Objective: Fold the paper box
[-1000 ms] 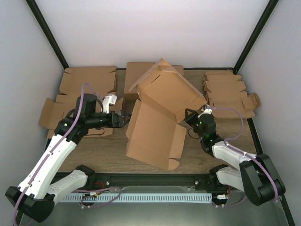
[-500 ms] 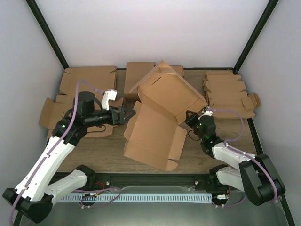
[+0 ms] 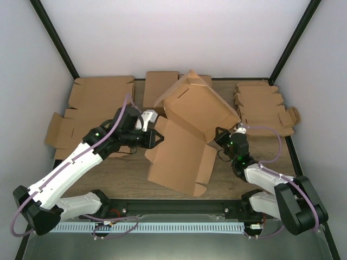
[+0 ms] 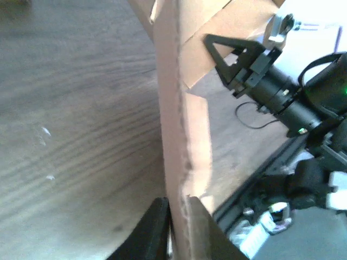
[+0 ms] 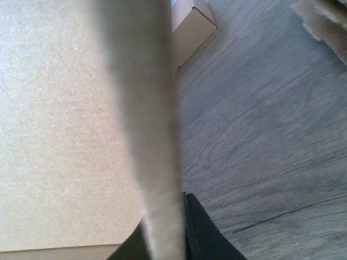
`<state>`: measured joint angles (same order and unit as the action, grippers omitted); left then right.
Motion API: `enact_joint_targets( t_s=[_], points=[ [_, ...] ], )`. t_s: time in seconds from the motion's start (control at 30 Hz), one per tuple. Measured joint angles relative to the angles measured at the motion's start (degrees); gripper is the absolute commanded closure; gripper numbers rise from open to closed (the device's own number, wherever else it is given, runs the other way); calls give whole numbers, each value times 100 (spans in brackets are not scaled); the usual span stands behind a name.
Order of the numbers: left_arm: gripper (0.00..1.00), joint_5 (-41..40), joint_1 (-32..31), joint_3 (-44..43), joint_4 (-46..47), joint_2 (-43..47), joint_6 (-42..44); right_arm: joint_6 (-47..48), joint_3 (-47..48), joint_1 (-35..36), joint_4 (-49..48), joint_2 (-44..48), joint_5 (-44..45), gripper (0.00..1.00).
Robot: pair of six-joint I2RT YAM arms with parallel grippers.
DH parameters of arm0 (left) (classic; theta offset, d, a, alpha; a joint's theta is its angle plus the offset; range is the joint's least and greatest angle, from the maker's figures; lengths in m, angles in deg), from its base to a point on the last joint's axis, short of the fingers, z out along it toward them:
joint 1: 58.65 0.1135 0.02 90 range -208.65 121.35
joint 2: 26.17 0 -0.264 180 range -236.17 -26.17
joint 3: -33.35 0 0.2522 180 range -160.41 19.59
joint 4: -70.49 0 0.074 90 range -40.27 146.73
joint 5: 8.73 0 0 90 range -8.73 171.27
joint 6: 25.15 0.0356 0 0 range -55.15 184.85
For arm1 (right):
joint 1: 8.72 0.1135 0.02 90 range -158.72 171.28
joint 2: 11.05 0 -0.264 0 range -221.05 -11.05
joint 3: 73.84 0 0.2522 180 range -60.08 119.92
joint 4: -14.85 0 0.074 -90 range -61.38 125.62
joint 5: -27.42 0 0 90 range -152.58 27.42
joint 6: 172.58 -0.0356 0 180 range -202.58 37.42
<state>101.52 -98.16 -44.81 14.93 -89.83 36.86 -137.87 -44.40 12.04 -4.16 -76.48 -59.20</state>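
The paper box (image 3: 184,143), a large brown cardboard mailer, stands half folded at mid-table with its lid panel (image 3: 200,105) raised and tilted back. My left gripper (image 3: 158,138) is shut on the box's left wall. In the left wrist view that wall (image 4: 172,124) runs upright between the two dark fingers (image 4: 154,230), with the gripper (image 4: 176,233) pinching its edge. My right gripper (image 3: 221,136) is shut on the box's right side flap. In the right wrist view the blurred flap edge (image 5: 143,119) fills the gripper (image 5: 169,238).
Flat cardboard blanks (image 3: 100,97) lie at the back left. A smaller brown box (image 3: 160,85) sits behind the paper box, and a stack of small notched blanks (image 3: 263,105) is at the back right. Black frame posts (image 3: 290,43) flank the table.
My left gripper has moved right to the box's left wall and closed on it. The box has shifted slightly. The right gripper keeps its hold.
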Motion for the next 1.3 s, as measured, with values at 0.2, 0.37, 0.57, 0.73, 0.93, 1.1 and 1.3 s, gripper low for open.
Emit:
enact_joint_targets(
  t_s=[0.2, 0.37, 0.57, 0.73, 0.93, 1.1, 1.3],
  points=[
    [96, -946, -221, -1351, -929, -564, 442, -103, -109, -15, -308, -61, -387, 38],
    [96, -1419, -216, -2946, -1915, -1231, 1034, -236, -402, 42, -501, 24, -955, 13],
    [93, -1591, -216, -3423, -2896, -1786, 1364, 114, -542, 120, 328, 645, -1550, 10],
    [93, -1626, -216, -3423, -3305, -2037, 1342, 839, -522, 118, 1482, 1368, -1864, 8],
    [93, -1722, -216, -3423, -3462, -2201, 1300, 1434, -367, 114, 2826, 2234, -2262, 1],
    [93, -1974, -212, -3628, -3602, -2409, 1217, 1674, 59, 109, 3582, 2017, -2618, 0],
    [92, -2382, -216, -3864, -3735, -2531, 1130, 1648, -140, 109, 3847, 1526, -2898, 0]
  ],
)
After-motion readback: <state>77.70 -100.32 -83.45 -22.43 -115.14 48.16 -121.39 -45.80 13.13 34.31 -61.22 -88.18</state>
